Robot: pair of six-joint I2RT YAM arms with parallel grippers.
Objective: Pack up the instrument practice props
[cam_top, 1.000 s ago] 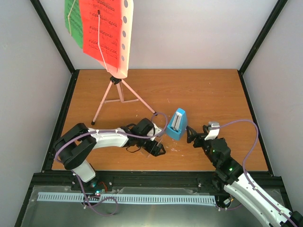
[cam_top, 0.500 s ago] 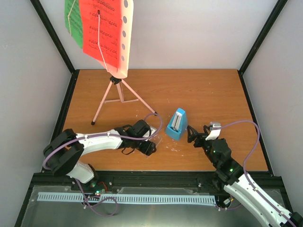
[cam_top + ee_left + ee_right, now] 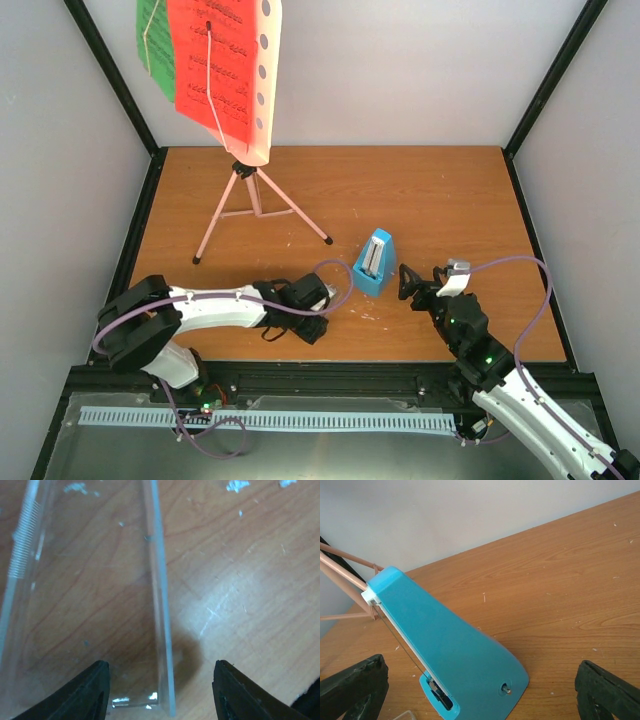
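**Practice props on the table (image 3: 440, 200), viewed from the near edge.**
Back left, pink music stand (image 3: 250, 192), its red and green pages (image 3: 205, 60) cut off above; left gripper (image 3: 160, 669) part-open astride one wall of the near-invisible clear cover (image 3: 85, 590); blue metronome (image 3: 373, 263) upright, centre; right gripper (image 3: 408, 285) wide, just beside it.

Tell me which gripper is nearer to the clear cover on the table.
Left. The left gripper has a wall of the clear cover between its fingers; the right gripper faces the blue metronome from its other side.

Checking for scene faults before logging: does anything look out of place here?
The clear cover lies on the table by the left gripper, apart from the upright blue metronome; white flecks dot it. Nothing else stands out.
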